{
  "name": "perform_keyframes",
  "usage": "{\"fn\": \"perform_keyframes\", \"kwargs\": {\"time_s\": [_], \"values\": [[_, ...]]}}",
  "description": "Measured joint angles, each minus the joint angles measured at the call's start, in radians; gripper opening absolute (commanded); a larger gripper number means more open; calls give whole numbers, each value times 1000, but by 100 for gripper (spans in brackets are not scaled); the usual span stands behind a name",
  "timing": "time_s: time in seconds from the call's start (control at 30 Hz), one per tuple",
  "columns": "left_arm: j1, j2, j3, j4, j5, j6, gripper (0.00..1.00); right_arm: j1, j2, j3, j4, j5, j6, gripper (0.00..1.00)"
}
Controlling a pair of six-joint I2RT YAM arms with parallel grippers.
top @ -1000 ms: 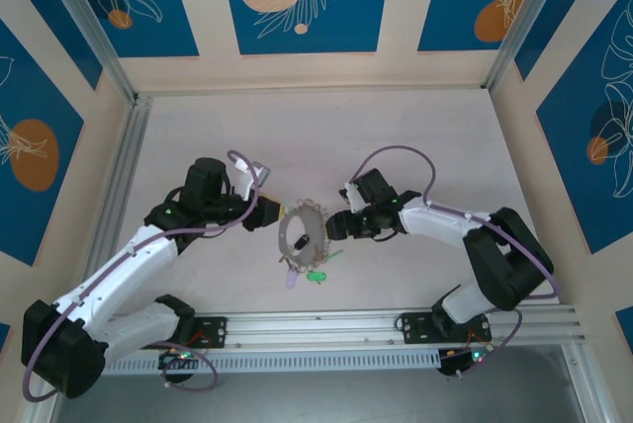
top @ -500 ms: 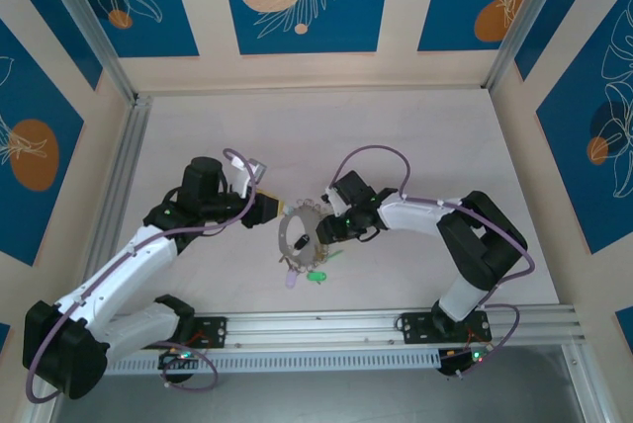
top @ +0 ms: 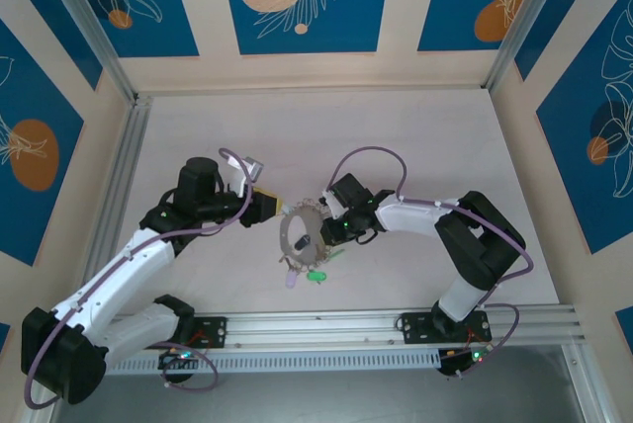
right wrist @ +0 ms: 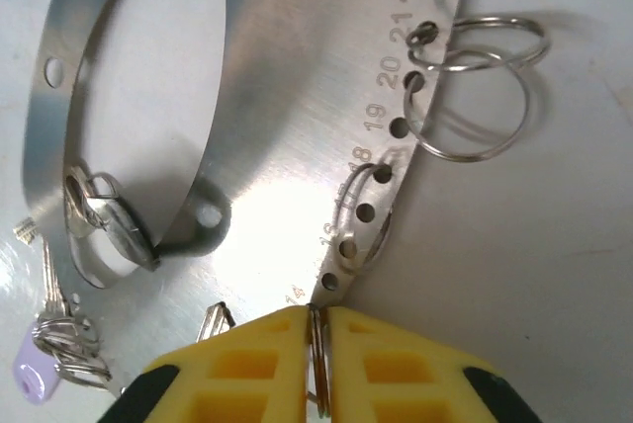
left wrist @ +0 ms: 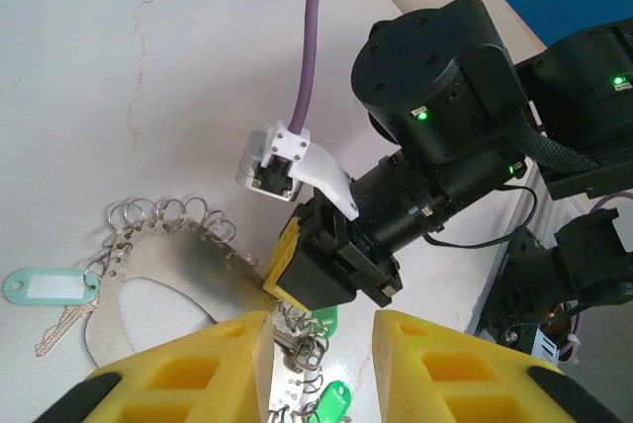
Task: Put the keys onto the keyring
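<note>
The keyring point(top: 293, 221) is a flat grey metal hoop lying mid-table, its numbered rim point(right wrist: 297, 126) pierced with holes and strung with small split rings. The keys point(top: 301, 241) lie at the inner edge of its opening, seen as a silver piece point(right wrist: 104, 220) in the right wrist view. My right gripper point(top: 329, 230) is at the hoop's right rim, its jaws point(right wrist: 316, 316) shut on a thin split ring point(right wrist: 317, 354) beside hole 14. My left gripper point(top: 272, 211) is at the hoop's upper left edge. Its yellow fingers point(left wrist: 178, 374) stand apart over tagged keys, clamping nothing.
A green tag point(top: 316, 276) and a lavender tag point(top: 290, 283) with keys hang off the hoop's near side. A pale green tag point(left wrist: 40, 285) with a key lies by the rim. An aluminium rail point(top: 396, 324) runs along the near edge, and frame walls enclose the table.
My right arm reached left to the hoop's rim and its jaws closed from wide open onto a split ring. The left arm has barely shifted.
</note>
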Motion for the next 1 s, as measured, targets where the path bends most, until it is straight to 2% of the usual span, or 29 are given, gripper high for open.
{"fn": "perform_keyframes", "kwargs": {"time_s": [0.07, 0.2, 0.4, 0.77, 1.0], "values": [[1, 0, 0, 0, 0, 0, 32, 3, -3, 0, -2, 8, -5, 0], [4, 0, 0, 0, 0, 0, 32, 10, -26, 0, -9, 29, -19, 0], [5, -7, -7, 0, 0, 0, 32, 57, -143, 15, -58, 91, -80, 0], [16, -45, -15, 1, 16, -23, 30, 195, -240, 240, -213, 230, -272, 0], [21, -83, -16, 1, 36, -31, 31, 225, -301, 303, -290, 240, -378, 0]]}}
